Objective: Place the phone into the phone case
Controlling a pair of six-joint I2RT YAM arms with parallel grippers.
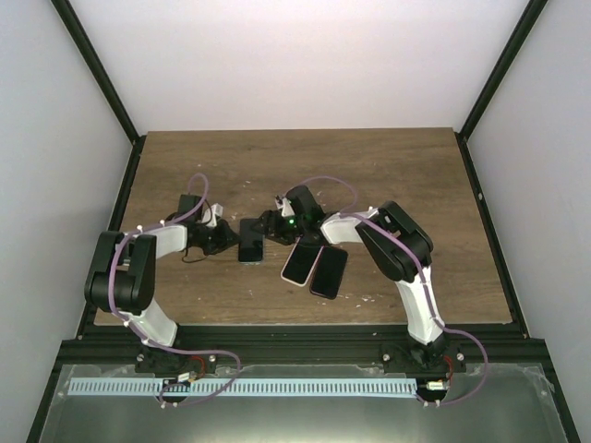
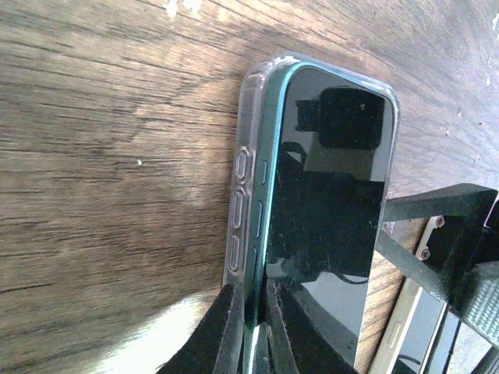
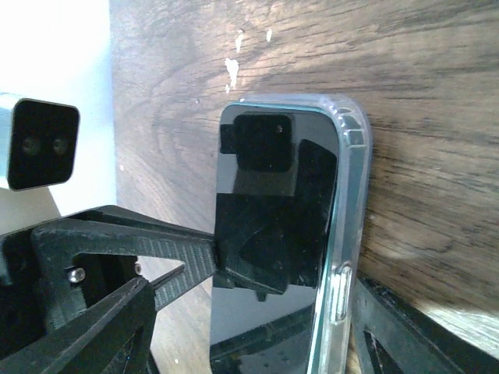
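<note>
The phone [image 1: 250, 242] lies screen up on the wooden table [image 1: 369, 166], sitting in the clear phone case [image 2: 242, 156]. In the left wrist view the phone [image 2: 327, 195] has a dark screen and a teal rim. My left gripper [image 2: 257, 312] is shut on its long edge, one finger outside the case wall and one on the screen. In the right wrist view the phone [image 3: 273, 202] and case [image 3: 355, 156] lie between the spread fingers of my right gripper [image 3: 288, 280], which is open and straddles them. From above, the left gripper [image 1: 224, 238] and right gripper [image 1: 273, 226] flank the phone.
Two more phones [image 1: 300, 261] [image 1: 328, 270] lie side by side just right of the grippers, under the right arm. The pale edge of one [image 2: 398, 327] shows in the left wrist view. Black frame posts stand at the table's sides.
</note>
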